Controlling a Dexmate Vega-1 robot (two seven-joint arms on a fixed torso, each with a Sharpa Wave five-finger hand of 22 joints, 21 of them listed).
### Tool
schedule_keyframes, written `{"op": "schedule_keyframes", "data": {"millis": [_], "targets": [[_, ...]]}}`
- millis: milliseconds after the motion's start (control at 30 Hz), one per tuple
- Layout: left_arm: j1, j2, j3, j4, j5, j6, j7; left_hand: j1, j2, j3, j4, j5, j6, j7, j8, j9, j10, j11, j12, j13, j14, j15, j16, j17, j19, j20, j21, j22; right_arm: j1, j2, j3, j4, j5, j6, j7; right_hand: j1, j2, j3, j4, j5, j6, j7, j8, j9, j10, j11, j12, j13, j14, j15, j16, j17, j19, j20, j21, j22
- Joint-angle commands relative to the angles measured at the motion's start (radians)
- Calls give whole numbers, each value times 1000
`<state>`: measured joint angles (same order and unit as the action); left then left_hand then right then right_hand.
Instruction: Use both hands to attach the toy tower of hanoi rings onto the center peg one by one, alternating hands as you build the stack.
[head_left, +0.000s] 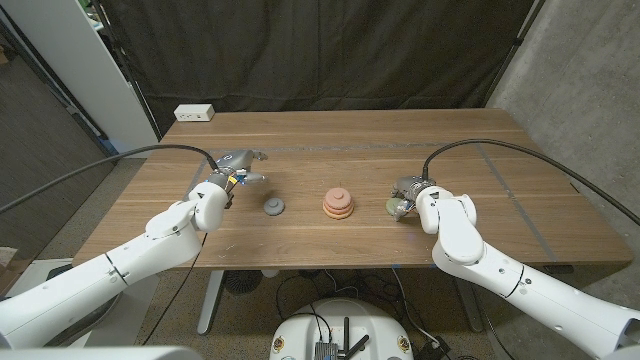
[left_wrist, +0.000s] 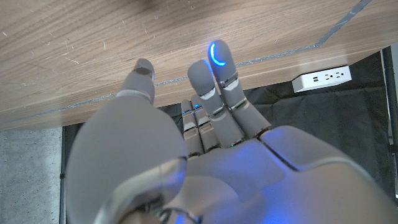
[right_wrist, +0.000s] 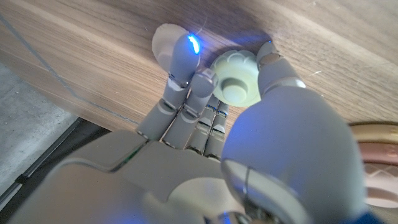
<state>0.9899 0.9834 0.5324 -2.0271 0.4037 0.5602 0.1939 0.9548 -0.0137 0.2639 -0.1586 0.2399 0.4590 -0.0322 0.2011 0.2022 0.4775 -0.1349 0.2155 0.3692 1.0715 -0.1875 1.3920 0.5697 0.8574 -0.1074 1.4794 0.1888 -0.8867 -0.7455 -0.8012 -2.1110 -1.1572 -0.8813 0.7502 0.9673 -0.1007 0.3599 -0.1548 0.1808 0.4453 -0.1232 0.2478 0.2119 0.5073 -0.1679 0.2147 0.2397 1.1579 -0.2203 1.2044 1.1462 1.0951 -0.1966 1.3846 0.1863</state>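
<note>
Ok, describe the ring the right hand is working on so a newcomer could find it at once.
Start at the stack of pink and orange rings in the middle of the wooden table. Just to its right, under the right hand, lies a pale green ring with a scalloped rim. Another loose ring is grey and sits left of the stack.

Table (head_left: 300, 140): wood, brown, visible grain, low-sheen finish; fine scratches show in the left wrist view.
Left hand (head_left: 232, 172) and right hand (head_left: 408, 196): smooth grey-white plastic shells with a soft gloss; fingertips (left_wrist: 145, 67) look matt.
Pale green ring (right_wrist: 235, 77): matt, smooth, scalloped edge.
Grey ring (head_left: 274, 207): matt.
Stacked rings (head_left: 338, 204): matt, orange-pink tones.
Backdrop curtain (head_left: 320, 50): dark cloth, creased.
Power strip (head_left: 194, 113): white plastic.
</note>
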Motion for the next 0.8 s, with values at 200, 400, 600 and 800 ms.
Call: {"op": "schedule_keyframes", "data": {"millis": [200, 400, 600, 800], "targets": [[12, 3, -4, -14, -5, 16, 8, 2, 11, 8, 0, -3, -1, 4, -2, 4, 5, 0, 5, 3, -8, -31, -5, -2, -5, -103, 3, 2, 7, -7, -18, 19, 37, 9, 0, 5, 14, 0, 2, 5, 41, -12, 17, 2, 44, -10, 10, 6, 13, 0, -8, 8, 12, -22, -5, 1], [18, 6, -8, -18, -9, 16, 11, 2, 11, 9, 0, -3, 1, 5, -1, 4, 8, -1, 6, 3, -10, -31, -6, -4, -7, -103, 4, 2, 10, -10, -24, 31, 56, 7, -15, 3, 20, 1, 3, 5, 65, -17, 24, 2, 63, -10, 11, 9, 22, 0, -5, 18, 18, -22, -3, 3], [23, 8, -11, -21, -13, 15, 17, 4, 14, 11, 0, -3, 1, 5, -1, 4, 10, 2, 7, 4, -10, -31, -6, -4, -8, -103, 4, 2, 12, -15, -32, 38, 68, 3, -36, 9, 37, 7, 2, 8, 141, -28, 50, 3, 140, -21, 26, 16, 42, 0, 1, 32, 30, -23, -1, 3], [27, 10, -11, -25, -13, 19, 18, 0, 13, 10, 1, -4, 9, 5, 2, 4, 13, -1, 8, 5, -16, -31, -12, -11, -9, -102, 4, 2, 5, -16, -26, 42, 105, 5, -85, 19, 53, 14, 0, 11, 207, -46, 72, 3, 204, -32, 33, 25, 60, -1, 7, 43, 43, -23, 2, 4]]}}
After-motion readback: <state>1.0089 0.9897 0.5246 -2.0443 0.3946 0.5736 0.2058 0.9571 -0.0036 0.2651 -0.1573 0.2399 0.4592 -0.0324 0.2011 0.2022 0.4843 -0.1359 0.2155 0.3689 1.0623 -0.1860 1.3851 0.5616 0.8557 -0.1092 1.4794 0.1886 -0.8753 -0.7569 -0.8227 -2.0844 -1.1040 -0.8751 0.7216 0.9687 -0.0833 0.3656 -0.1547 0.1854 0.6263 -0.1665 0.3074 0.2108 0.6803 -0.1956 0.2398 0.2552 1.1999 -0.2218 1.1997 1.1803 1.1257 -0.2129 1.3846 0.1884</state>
